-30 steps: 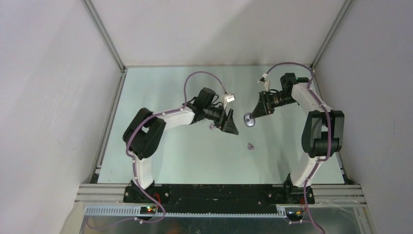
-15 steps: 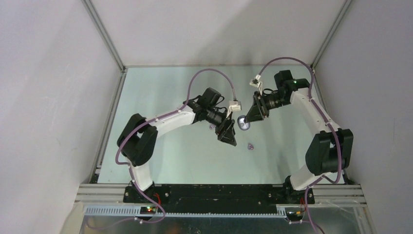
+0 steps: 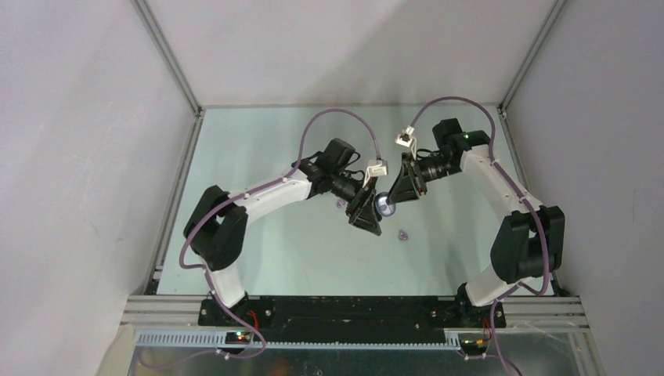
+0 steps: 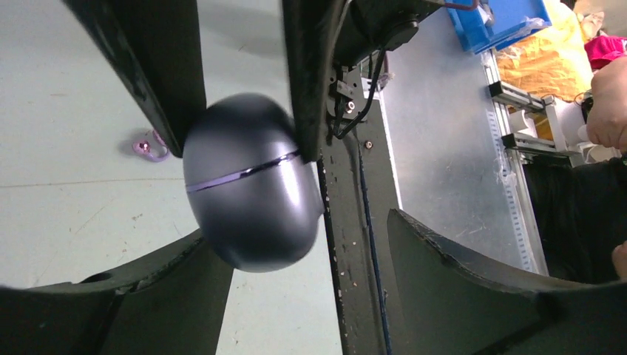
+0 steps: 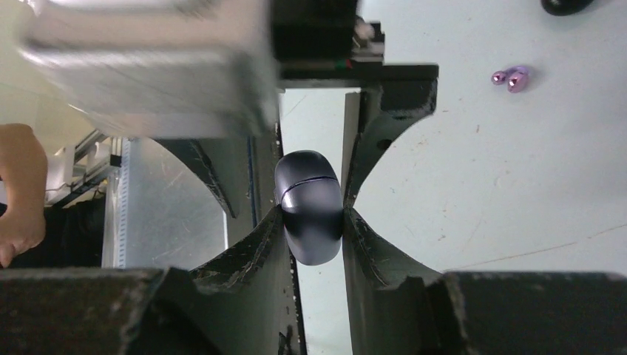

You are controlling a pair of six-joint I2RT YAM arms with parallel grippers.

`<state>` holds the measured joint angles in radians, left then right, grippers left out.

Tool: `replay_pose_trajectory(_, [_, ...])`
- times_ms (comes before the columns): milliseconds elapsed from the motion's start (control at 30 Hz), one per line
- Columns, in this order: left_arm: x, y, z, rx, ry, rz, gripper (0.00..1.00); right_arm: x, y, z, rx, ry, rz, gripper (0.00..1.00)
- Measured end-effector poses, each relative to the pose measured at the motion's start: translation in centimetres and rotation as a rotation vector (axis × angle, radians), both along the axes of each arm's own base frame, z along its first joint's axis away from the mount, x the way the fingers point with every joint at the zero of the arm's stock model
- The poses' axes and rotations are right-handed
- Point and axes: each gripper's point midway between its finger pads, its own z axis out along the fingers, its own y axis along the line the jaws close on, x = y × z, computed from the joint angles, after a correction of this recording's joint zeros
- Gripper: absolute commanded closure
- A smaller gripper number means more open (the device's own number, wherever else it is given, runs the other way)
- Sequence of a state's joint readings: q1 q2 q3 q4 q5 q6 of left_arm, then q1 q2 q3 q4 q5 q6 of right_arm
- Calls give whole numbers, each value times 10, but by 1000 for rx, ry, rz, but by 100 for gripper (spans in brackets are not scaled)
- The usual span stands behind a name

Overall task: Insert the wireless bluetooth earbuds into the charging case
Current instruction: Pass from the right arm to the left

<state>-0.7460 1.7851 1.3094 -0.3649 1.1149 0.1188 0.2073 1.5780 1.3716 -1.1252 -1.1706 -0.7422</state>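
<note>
Earbud: lilac, lying loose on the counter, nearer the arm bases than both tools. Also in the left wrist view and the right wrist view, where it shows two glossy lobes. It is apart from the case and from every finger.

Speck: a second small lilac item on the counter beside the left arm's wrist; too small to identify.

Case: dark grey, rounded, seam line closed all round. It is off the counter, held in the air near mid-workspace.

Right tool: clenched on the case, one finger on each flank. The rounded end of the case sticks out past the fingertips.

Left tool: released, fingers spread wide. In its wrist view the case hangs between the two fingers, close to one of them. Contact with that finger: cannot tell.

Both arms reach inward, so the two tools meet tip to tip over the counter.
</note>
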Motion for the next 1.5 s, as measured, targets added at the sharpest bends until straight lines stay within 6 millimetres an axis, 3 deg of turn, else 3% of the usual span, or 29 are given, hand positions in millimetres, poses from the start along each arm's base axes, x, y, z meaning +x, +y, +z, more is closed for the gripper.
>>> replay_pose_trajectory(267, [-1, -1, 21, -43, -10, 9, 35, -9, 6, -4, 10, 27, 27, 81])
replay_pose_trajectory(567, [3, -1, 22, -37, 7, 29, 49, -12, 11, -3, 21, 39, 21, 80])
replay_pose_trajectory(1133, [7, 0, 21, -21, 12, 54, 64, -15, 15, -1, 27, 41, 33, 79])
replay_pose_trajectory(1267, [7, 0, 20, -16, 19, 55, 72, -16, 16, -2, 23, 38, 38, 78])
replay_pose_trajectory(1400, [6, 1, 18, -5, 30, 55, 89, -17, 17, -3, 13, 35, 43, 73])
replay_pose_trajectory(1500, [5, 2, 17, 1, 39, 55, 95, -18, 18, -4, 7, 33, 47, 68])
